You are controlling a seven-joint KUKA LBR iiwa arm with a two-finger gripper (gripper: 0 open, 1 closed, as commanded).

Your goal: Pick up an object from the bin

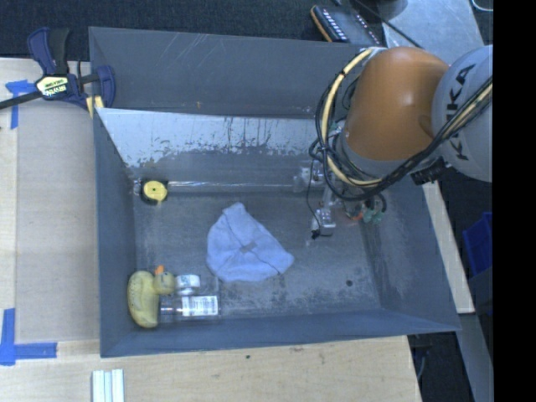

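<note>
Wrist capped by a smooth orange dome cover (394,99). Pale grey arm link (471,115) behind it, with black KUKA lettering. Black and yellowish cables (333,136) loop round the dome. Small silvery metal claw (322,220) underneath, thin red and green wires beside it.

Light falls dim and even over the bin (251,65). Beyond the gripper (322,224) and to its left, the far wall (193,132) catches a pale band (brightest toward its left end). The orange cover (394,99) above the gripper carries a soft sheen. The cloth (247,245) left of the gripper casts hardly any shadow.
</note>
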